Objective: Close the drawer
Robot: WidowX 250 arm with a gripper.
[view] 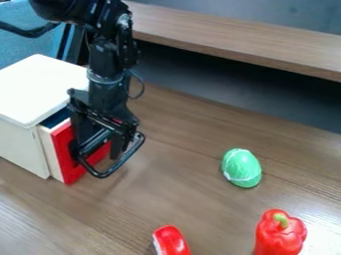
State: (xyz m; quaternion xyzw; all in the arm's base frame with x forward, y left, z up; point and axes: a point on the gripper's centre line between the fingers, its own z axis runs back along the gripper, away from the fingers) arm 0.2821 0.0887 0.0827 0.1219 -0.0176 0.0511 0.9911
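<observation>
The black gripper (100, 142) hangs in front of the drawer at the left, its fingers apart. The drawer (50, 157) stands slightly out of the white cabinet (40, 89), with a narrow dark gap along its top. Its red front (65, 149) is partly hidden behind the gripper. A black looped handle (100, 174) juts from the front toward the right, close around the gripper's lower end; whether they touch I cannot tell.
A green egg-shaped object (242, 168) lies on the wooden table (180, 184) at the right. A red pepper (279, 233) and a red and white object (171, 241) are near the front edge. A wooden ledge (233, 37) runs along the back.
</observation>
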